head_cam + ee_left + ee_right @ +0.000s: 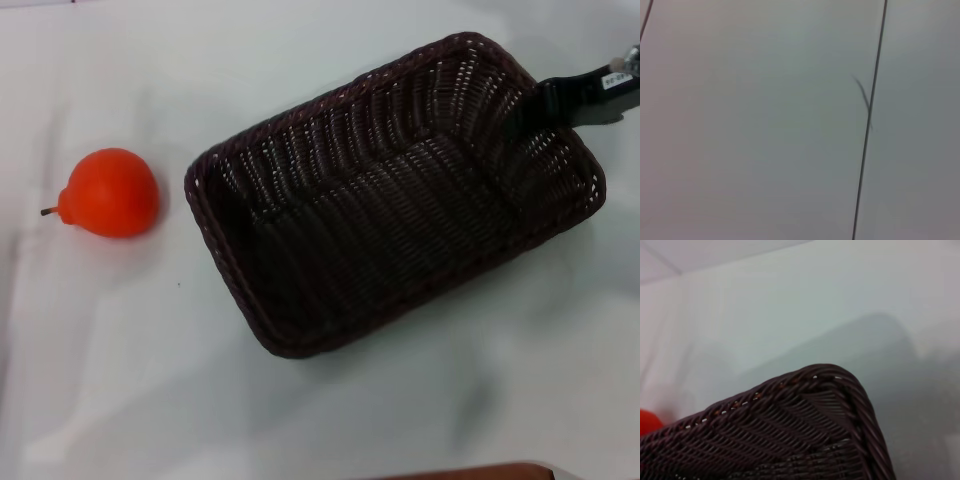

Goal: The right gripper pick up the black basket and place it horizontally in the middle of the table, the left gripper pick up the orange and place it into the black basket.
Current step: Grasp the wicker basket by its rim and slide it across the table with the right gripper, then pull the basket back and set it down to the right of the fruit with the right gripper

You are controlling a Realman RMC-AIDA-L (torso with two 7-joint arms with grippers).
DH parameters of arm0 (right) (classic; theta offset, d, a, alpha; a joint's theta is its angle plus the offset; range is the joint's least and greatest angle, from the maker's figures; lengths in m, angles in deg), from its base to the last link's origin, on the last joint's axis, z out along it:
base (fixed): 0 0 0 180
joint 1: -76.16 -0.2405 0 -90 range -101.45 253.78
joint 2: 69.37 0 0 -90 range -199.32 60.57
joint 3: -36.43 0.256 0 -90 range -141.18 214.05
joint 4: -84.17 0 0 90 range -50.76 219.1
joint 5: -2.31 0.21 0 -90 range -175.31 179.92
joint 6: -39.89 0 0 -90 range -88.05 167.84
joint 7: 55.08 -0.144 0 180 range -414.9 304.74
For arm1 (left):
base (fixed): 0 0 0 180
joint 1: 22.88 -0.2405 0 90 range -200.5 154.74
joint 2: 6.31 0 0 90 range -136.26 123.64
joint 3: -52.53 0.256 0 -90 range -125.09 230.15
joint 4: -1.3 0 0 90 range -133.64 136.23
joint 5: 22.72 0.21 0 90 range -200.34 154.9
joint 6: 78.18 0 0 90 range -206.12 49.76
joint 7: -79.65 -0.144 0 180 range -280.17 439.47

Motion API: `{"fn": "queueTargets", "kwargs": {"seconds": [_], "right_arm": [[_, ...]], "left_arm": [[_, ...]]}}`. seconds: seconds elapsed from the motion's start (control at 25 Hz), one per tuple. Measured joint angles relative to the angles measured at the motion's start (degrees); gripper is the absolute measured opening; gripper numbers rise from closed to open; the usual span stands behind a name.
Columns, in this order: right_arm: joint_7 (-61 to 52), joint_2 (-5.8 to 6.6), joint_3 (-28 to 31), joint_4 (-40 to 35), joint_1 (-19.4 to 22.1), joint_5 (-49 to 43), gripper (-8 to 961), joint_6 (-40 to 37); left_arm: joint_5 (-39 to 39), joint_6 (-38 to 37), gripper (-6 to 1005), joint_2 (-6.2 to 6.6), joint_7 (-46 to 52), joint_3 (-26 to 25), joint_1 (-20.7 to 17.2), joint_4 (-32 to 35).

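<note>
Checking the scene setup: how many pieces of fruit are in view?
1: the orange lies on the table, left of the black basket, whose visible inside holds none.

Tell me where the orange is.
In the head view the orange lies on the table at the robot's left, beside the basket, apart from it.

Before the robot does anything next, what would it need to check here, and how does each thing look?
1. Right gripper at the black basket's far right rim: ok.
2. Grip closed on the rim: cannot tell.
3. Basket lying horizontally: not ok, it sits at a slant on the table.
4. Basket interior free for the fruit: ok.
5. Orange clear of the basket, on the table to its left: ok.
6. Left gripper near the orange: not ok, out of view; its wrist camera shows only bare surface.
</note>
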Motion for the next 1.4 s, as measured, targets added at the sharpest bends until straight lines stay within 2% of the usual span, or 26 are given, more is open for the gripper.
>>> {"fn": "queueTargets", "kwargs": {"seconds": [0.2, 0.4, 0.88, 1.16, 1.4], "right_arm": [[-5.1, -0.16, -1.3, -3.3, 8.4, 10.4, 163, -1.1], [-6.6, -0.17, -1.7, -2.8, 12.8, 14.0, 163, -3.4], [-9.9, -0.32, -5.0, -2.4, 15.2, 13.3, 163, -6.6], [-10.3, 0.31, -4.2, 0.8, 15.2, 14.0, 164, -7.4], [-9.8, 0.34, -3.3, 2.5, 14.9, 14.6, 210, -7.4]], "left_arm": [[0.3, -1.5, 870, 0.04, 0.0, 0.5, 0.1, -1.1], [0.4, -4.0, 867, 0.17, 0.0, 1.7, 0.3, -2.3], [0.5, -5.2, 859, 0.35, 0.0, 3.4, 0.2, -3.1], [0.5, -5.7, 854, 0.47, 0.0, 4.3, 0.0, -3.1], [0.5, -5.7, 850, 0.81, 0.0, 5.1, 0.2, -3.1]]}}
